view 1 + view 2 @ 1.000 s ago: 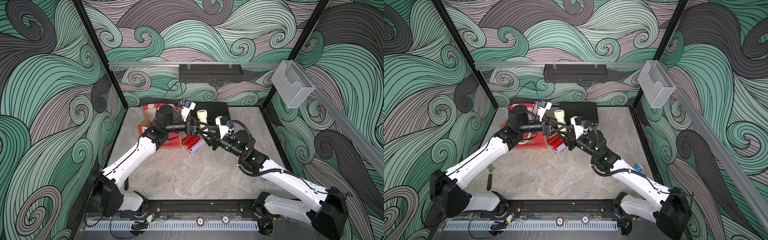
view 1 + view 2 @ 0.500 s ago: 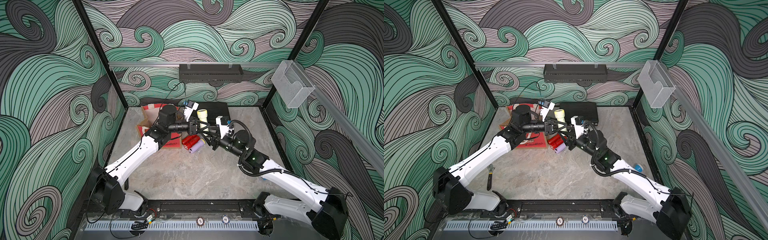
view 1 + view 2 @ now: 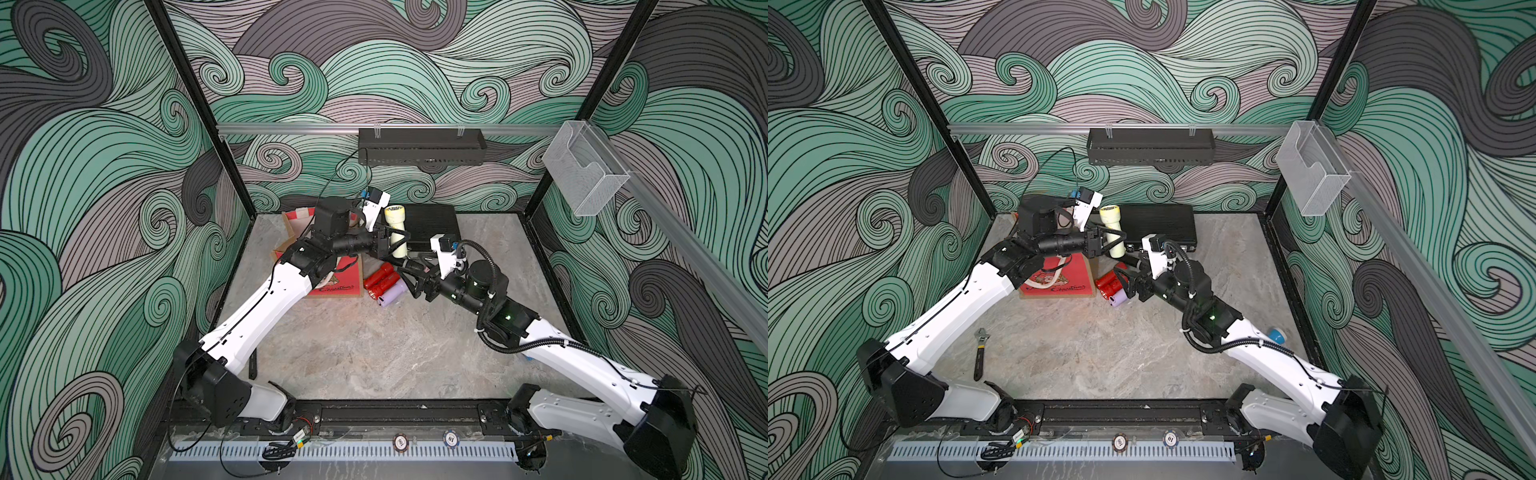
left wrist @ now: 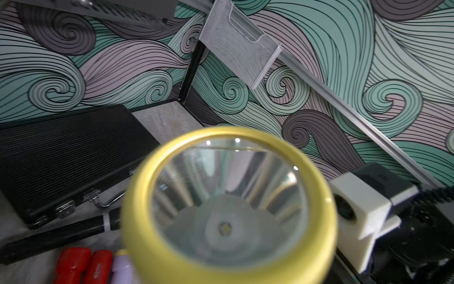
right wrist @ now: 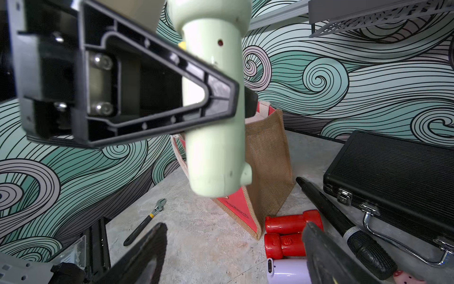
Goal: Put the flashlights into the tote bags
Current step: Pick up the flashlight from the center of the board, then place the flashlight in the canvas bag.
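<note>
While flanked by bag [image 3: 336, 286] and case [image 3: 432, 220], flashlight [image 3: 392, 218] is pinched aloft by left pincer [image 3: 401, 240]; right pincer [image 5: 235, 225] spread nearby; open tabletop [image 3: 374, 353] frontward. Pale-green body, yellow head.

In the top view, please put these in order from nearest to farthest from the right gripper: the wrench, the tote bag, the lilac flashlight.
Measured from the right gripper:
1. The lilac flashlight, lying right beside it.
2. The tote bag, further over toward the left arm.
3. The wrench, near the left arm's base.
</note>
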`<state>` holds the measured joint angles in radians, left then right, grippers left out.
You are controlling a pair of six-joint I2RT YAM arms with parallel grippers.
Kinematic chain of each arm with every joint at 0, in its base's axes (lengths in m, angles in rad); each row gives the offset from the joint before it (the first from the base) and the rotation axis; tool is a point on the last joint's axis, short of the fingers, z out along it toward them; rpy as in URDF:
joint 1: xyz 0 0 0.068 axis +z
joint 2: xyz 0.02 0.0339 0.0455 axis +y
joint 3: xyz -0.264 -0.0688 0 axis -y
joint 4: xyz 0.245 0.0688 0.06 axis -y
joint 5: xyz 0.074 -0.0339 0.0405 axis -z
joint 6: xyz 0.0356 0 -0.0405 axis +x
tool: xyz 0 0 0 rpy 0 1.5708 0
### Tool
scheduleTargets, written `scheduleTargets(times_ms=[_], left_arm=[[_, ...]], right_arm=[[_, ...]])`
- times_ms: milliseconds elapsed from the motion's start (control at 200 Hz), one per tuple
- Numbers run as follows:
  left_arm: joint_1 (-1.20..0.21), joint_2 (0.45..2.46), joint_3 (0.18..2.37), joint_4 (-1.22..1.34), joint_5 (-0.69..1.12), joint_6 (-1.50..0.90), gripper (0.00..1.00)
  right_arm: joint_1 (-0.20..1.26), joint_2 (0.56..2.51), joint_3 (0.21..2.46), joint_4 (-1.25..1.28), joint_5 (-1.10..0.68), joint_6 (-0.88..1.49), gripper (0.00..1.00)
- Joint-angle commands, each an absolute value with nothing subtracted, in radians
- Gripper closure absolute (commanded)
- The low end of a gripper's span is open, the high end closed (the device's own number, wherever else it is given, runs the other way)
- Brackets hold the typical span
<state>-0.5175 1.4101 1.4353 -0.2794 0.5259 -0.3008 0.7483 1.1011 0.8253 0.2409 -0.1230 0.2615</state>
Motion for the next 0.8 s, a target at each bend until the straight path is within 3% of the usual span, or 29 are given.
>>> scheduleTargets(times_ms=[0, 125, 290, 796], left_arm=[[-0.492, 1.397, 1.518, -0.444, 0.361, -0.211, 1.00], [-0.447, 1.416, 1.596, -0.579, 0.180, -0.195, 1.00], [-0.324, 1.490, 1.686, -0.719, 0.113, -0.206, 1.00], [-0.213, 1.650, 1.764, -0.847, -0.146, -0.160, 1.00]], right_arm=[[0.747, 1.077, 0.836, 0.208, -0.083, 0.250, 0.10], [0.748, 1.072, 0.834, 0.183, -0.069, 0.250, 0.06], [0.748, 1.072, 0.834, 0.152, -0.062, 0.253, 0.01], [0.747, 1.082, 0.838, 0.110, -0.048, 0.251, 0.01]])
